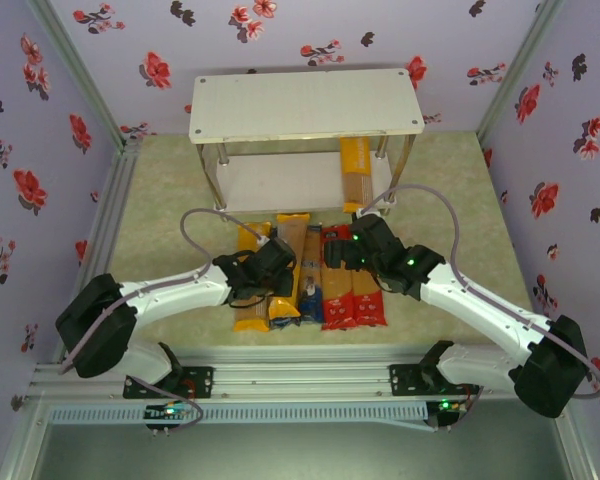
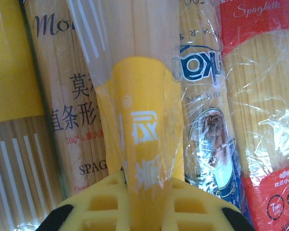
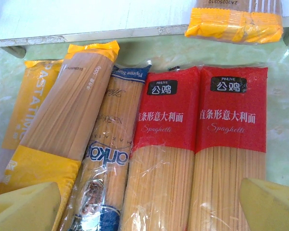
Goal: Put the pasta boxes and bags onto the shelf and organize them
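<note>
– Shelf (image 1: 305, 105) from above: where does it stand?
– At the far middle of the bench (image 1: 160, 190), two white boards on thin legs. One shelved pack (image 1: 355, 165) lies on the lower board, right side. The others lie in a row on the bench between the arms.
– And the claws?
– The left claw (image 1: 272, 262) is over the left part of that row. The right claw (image 1: 345, 250) is above the red packs (image 1: 352, 300).
– Left wrist view?
– Clenched. Its yellow pads (image 2: 101, 207) pinch the held pack (image 2: 142, 120) by its yellow end, probably so that it can be drawn out lengthwise without dragging the blue-banded pack (image 2: 207, 96) beside it.
– Right wrist view?
– Released. Its fingertips (image 3: 24, 207) stand wide apart and grasp nothing, and the two red packs lie side by side below. I judge it is lined up for a later pick. The shelf's lower board is just beyond the row, so the carry should be short.
</note>
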`<state>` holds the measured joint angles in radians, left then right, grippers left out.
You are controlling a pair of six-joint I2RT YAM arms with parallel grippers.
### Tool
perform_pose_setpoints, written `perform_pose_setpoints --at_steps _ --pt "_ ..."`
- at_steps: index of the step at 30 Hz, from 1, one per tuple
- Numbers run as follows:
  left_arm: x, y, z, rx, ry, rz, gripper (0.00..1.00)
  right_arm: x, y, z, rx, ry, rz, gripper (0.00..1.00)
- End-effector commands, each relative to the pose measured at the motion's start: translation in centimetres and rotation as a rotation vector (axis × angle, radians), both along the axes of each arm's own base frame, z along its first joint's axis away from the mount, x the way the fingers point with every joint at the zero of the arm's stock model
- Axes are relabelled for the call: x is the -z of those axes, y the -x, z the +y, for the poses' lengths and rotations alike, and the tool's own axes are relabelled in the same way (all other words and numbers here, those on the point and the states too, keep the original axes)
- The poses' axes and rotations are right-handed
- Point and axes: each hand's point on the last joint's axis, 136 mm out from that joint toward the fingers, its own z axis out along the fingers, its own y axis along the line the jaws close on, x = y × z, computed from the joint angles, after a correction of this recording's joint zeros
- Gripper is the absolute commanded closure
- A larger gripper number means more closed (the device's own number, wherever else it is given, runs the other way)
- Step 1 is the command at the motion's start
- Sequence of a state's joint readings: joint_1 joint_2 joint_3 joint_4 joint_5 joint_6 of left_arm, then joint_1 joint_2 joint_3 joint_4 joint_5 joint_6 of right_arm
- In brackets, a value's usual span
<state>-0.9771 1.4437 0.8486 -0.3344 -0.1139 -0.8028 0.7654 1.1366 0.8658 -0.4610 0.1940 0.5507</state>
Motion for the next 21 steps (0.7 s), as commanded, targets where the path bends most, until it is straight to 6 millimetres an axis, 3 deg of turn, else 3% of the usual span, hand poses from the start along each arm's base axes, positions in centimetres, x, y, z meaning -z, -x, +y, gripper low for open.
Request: perform_pose_setpoints --at_steps 1,13,21 --pt "-2.0 0.7 -0.3 0.039 0.045 -0.008 1.0 -0.4 0.0 -0.5 0.012 -0.003 -0.009 0.04" --pt "-11.1 -1.8 0.5 0.03 0.193 -0.197 1.0 -1.0 -0.5 -2.7 0.059 0.038 -0.027 0.06" --pt "-15.2 -7.6 -1.1 0.03 0.221 -0.361 1.0 -1.5 -0.8 -4.6 0.097 0.092 -0.018 0.06"
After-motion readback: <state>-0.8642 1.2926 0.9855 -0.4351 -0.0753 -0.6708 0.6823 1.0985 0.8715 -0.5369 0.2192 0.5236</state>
